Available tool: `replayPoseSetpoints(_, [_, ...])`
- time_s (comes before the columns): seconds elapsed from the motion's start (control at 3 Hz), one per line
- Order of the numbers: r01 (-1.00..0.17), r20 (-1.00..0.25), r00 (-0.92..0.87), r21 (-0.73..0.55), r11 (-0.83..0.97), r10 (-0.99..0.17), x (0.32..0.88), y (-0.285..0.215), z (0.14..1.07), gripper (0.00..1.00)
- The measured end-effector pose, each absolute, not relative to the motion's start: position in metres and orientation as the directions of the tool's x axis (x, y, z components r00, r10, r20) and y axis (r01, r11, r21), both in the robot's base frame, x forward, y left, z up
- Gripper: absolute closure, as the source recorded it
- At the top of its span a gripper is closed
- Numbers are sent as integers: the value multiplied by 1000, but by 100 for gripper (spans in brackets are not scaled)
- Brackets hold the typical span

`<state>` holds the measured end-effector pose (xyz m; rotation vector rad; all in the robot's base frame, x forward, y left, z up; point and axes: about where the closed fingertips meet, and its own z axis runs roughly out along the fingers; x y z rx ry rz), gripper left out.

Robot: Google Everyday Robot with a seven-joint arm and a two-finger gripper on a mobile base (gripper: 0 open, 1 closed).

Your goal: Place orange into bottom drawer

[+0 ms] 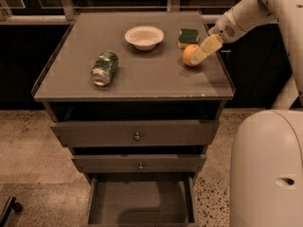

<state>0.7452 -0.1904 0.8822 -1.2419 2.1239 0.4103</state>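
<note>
The orange (189, 55) sits on the right side of the grey cabinet top (132, 74), just in front of the sponge. My gripper (200, 54) reaches in from the upper right and its yellowish fingers (208, 47) are right at the orange's right side, touching or almost touching it. The bottom drawer (139, 203) is pulled open at the foot of the cabinet, its grey floor bare.
A white bowl (144, 36) stands at the back middle of the top. A green-and-yellow sponge (188, 36) lies behind the orange. A green can (104, 68) lies on its side at the left. Two upper drawers (137, 135) with round knobs are shut. My white base (267, 169) stands at the lower right.
</note>
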Motion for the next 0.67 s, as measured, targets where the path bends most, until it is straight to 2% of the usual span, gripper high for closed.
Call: replayPoseSetpoints(0.67, [-879,-648,-368,8,477,-667,751,-171,856,0])
